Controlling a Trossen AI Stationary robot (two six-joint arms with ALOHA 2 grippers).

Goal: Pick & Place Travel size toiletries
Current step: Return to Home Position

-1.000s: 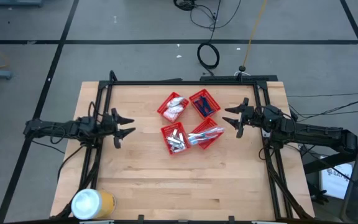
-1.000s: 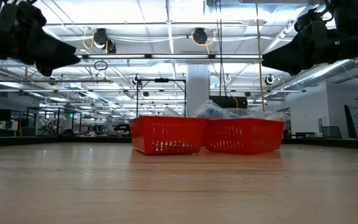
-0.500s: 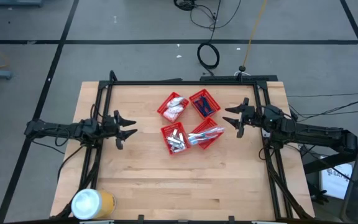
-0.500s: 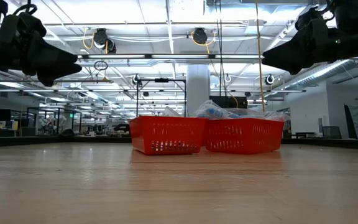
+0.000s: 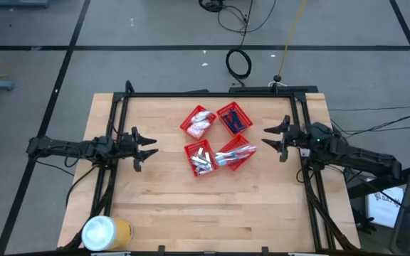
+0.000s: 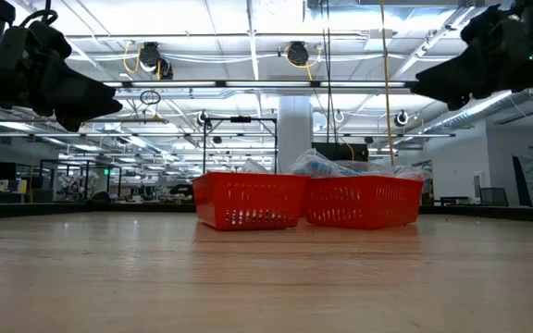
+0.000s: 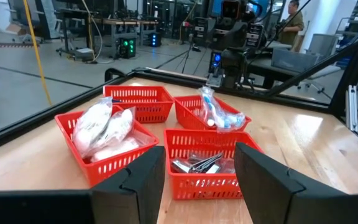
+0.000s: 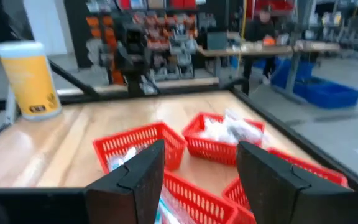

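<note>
Well, the wooden table looks about done with. The big yellow can stands by itself at the near corner on the left arm's side, well apart from everything else. In the middle the four red baskets sit pushed together in a block, and every toiletry I can make out is inside one of them: white sachets in the far one on the left arm's side, dark blue razors in the far one beside it, pale toothbrushes in wrapping in front of the razors, and silvery metal pieces in the last. I see nothing loose on the bare wood, so I'd judge the sorting finished, with only the arms' parking left. The left gripper hangs above the table's left side, fingers about half open and carrying nothing. The right gripper faces it from the right side, near the baskets, likewise half open and empty.
</note>
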